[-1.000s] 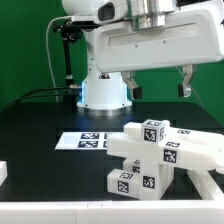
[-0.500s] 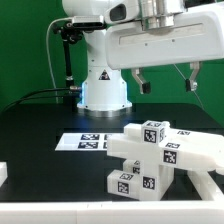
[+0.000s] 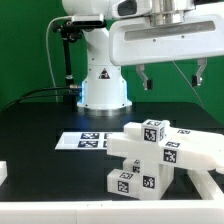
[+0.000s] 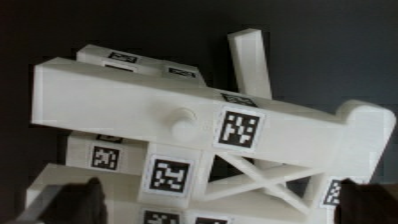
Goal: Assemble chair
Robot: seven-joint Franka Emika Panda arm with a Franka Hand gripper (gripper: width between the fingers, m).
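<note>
The chair (image 3: 160,158) stands partly put together on the black table toward the exterior view's right: chunky white pieces with black-and-white tags, a flat slab, slotted blocks and a post. My gripper (image 3: 172,78) hangs well above it, open and empty, its two dark fingers (image 3: 145,78) spread wide apart. In the wrist view the chair (image 4: 196,130) fills the frame, with a round peg on its side and a cross-braced part lower down. The dark fingertips (image 4: 71,205) show at the picture's edge on either side of the chair, touching nothing.
The marker board (image 3: 85,141) lies flat on the table to the exterior view's left of the chair. The arm's white base (image 3: 103,88) stands behind it. A small white piece (image 3: 4,172) sits at the exterior view's left edge.
My gripper has moved level toward the exterior view's right, staying open. The chair has not moved.
</note>
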